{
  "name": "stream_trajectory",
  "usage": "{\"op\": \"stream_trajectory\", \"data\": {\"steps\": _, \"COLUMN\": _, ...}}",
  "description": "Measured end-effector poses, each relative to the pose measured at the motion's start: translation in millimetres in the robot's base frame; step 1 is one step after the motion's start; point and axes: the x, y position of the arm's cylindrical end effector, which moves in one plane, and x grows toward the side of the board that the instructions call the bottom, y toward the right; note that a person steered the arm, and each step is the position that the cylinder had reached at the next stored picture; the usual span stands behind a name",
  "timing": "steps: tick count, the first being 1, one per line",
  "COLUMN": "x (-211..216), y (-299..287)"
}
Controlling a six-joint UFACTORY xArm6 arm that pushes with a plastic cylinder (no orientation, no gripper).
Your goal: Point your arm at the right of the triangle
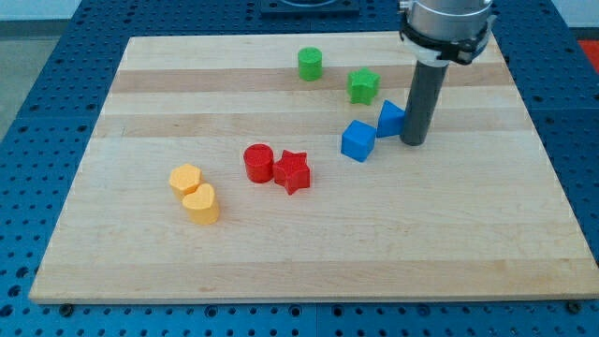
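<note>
The blue triangle block [390,116] lies on the wooden board [309,253] at the upper right. My tip [413,141] rests on the board just right of the triangle, touching or almost touching its right side. A blue cube [357,141] sits just left and below the triangle.
A green cylinder [310,64] and a green star [364,86] lie near the view's top. A red cylinder [258,163] and a red star [292,171] sit together mid-board. A yellow hexagon [185,179] and a yellow heart [200,203] lie at the left.
</note>
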Motion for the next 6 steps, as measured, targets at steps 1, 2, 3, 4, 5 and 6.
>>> {"op": "stream_trajectory", "data": {"steps": 1, "x": -26, "y": 11}}
{"op": "stream_trajectory", "data": {"steps": 2, "x": -56, "y": 12}}
{"op": "stream_trajectory", "data": {"steps": 3, "x": -71, "y": 12}}
{"op": "stream_trajectory", "data": {"steps": 4, "x": -69, "y": 12}}
{"op": "stream_trajectory", "data": {"steps": 5, "x": -63, "y": 12}}
{"op": "stream_trajectory", "data": {"steps": 6, "x": -47, "y": 9}}
